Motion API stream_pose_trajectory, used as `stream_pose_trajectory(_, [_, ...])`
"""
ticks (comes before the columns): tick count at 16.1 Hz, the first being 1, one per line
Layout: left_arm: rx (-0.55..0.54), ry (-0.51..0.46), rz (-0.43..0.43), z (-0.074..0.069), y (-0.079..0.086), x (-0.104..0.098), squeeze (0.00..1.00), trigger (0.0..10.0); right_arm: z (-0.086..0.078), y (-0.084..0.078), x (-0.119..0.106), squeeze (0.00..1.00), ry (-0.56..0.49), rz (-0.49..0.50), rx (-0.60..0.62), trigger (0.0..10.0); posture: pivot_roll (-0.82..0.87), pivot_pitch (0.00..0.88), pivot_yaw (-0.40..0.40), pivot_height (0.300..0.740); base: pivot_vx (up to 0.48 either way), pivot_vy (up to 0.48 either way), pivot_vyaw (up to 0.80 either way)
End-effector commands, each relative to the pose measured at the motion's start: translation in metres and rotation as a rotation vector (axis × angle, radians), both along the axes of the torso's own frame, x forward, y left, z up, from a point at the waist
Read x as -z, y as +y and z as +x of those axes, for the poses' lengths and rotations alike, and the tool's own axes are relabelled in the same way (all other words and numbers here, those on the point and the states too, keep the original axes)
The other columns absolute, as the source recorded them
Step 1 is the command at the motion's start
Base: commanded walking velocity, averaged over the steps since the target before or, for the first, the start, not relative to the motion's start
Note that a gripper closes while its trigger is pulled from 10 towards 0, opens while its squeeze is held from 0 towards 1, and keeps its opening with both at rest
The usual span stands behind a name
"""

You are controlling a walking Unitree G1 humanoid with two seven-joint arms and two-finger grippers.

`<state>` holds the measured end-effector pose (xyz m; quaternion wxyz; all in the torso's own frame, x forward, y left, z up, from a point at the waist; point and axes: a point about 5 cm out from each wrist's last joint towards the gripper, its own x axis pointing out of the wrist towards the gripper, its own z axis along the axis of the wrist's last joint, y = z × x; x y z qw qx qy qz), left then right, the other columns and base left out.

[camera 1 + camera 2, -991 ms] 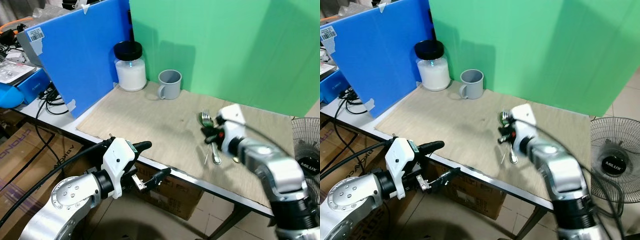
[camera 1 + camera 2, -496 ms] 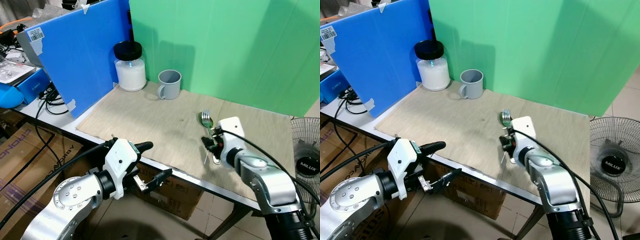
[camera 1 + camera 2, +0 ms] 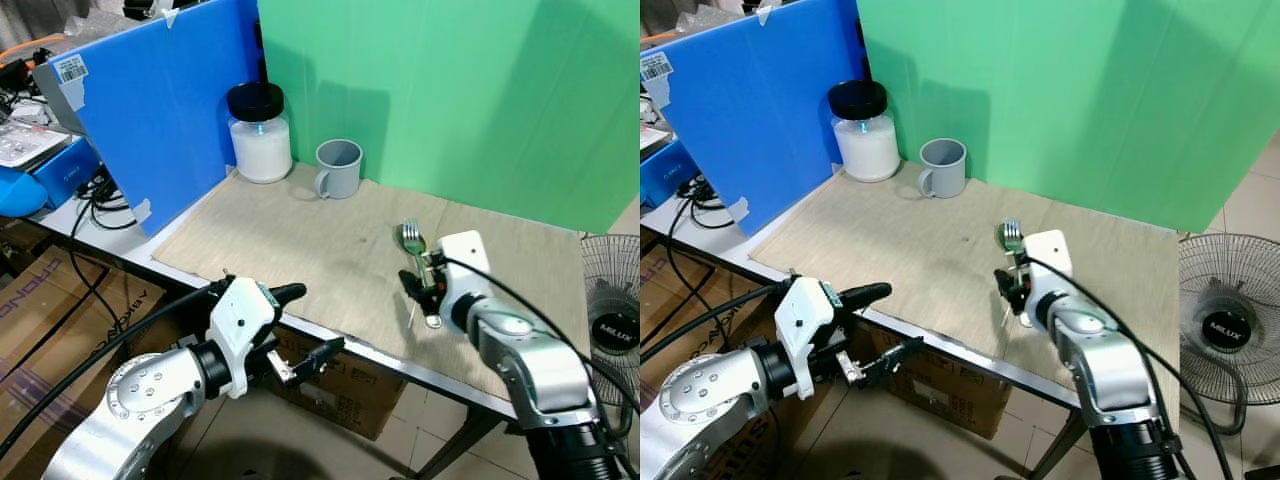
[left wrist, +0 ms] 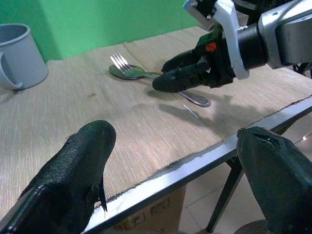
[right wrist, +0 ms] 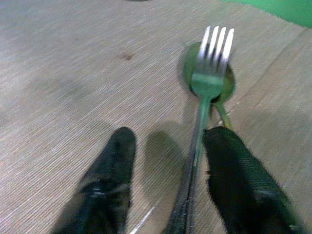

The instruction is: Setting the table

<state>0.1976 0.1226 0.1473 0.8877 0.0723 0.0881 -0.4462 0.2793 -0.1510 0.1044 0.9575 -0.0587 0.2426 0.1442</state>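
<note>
Because the fork (image 5: 207,92) lies stacked on the spoon (image 5: 229,83) at the mat's (image 3: 300,240) three o'clock, the right gripper (image 5: 165,170) hovers unclenched astride both handles, while the left gripper (image 4: 170,161) idles, spread wide.

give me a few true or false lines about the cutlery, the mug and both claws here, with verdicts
1. The fork lies on top of the spoon. True.
2. The right claw is shut on the mug. False: its fingers are open over the cutlery handles, and the mug stands apart near the green backdrop.
3. The left claw is open, just off the near table edge and higher than the table top. True.
4. The mug lies on its side. False: it stands upright beside the jar.
5. The jar has a black lid and white contents. True.
6. The cutlery sits on the floor. False: it rests on the beige mat on the table.
</note>
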Motion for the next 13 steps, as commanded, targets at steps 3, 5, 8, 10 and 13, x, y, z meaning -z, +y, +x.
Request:
stream_pose_trajectory(3, [-0.004, 0.001, 0.008, 0.0005, 0.0010, 0.0011, 0.00, 10.0, -0.0019, 0.0007, 0.0067, 0.00, 0.029, -0.024, -0.006, 0.0, -0.04, 0.012, 0.032, 0.740, 0.000, 0.000, 0.00])
stream_pose_trajectory(5, [-0.004, 0.000, 0.008, 0.0005, 0.0009, 0.0010, 0.00, 10.0, -0.0013, -0.0018, 0.0086, 0.00, 0.032, -0.046, 0.008, 0.0, -0.04, 0.012, 0.032, 0.740, 0.000, 0.000, 0.00])
stream_pose_trajectory(8, [-0.003, -0.001, 0.008, 0.0008, 0.0010, 0.0008, 0.00, 10.0, 0.0012, -0.0041, 0.0085, 0.00, 0.025, -0.054, 0.030, 3.9, -0.04, 0.012, 0.032, 0.740, 0.000, 0.000, 0.00])
stream_pose_trajectory(10, [-0.004, -0.001, 0.009, 0.0009, 0.0012, 0.0007, 0.00, 10.0, 0.0015, -0.0044, 0.0085, 0.00, 0.024, -0.061, 0.037, 10.0, -0.04, 0.012, 0.033, 0.740, 0.000, 0.000, 0.00])
stream_pose_trajectory(13, [-0.003, 0.000, 0.009, 0.0009, 0.0011, 0.0006, 0.00, 10.0, 0.0023, -0.0043, 0.0094, 0.00, 0.026, -0.065, 0.043, 10.0, -0.04, 0.012, 0.032, 0.740, 0.000, 0.000, 0.00])
